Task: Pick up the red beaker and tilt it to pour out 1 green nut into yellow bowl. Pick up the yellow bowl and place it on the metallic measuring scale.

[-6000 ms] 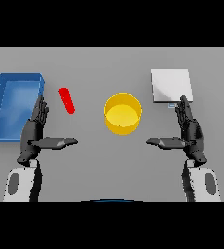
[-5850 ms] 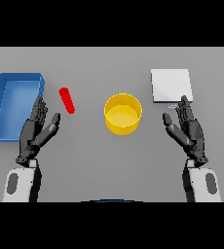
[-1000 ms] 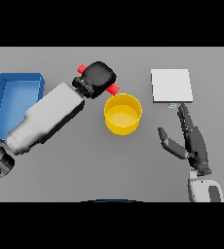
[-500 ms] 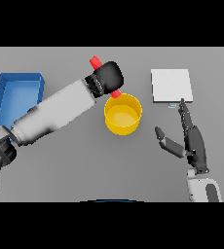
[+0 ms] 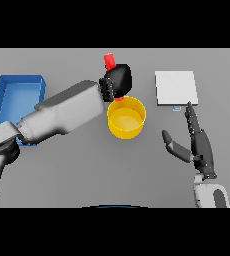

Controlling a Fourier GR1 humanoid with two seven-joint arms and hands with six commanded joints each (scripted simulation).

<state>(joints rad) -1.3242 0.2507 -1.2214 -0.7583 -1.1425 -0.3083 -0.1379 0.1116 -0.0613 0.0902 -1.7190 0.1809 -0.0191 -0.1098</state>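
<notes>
Blue tray (image 5: 17,82): we record it at the table's left edge.
Left hand (image 5: 118,80): we find its fingers wrapped round the red beaker (image 5: 109,61), held over the far rim of the yellow bowl (image 5: 126,117).
Measuring scale (image 5: 175,88): right of the bowl, apart from it.
Right hand (image 5: 199,145): fingers straight, thumb spread, gripping nothing; near the scale's front edge.
</notes>
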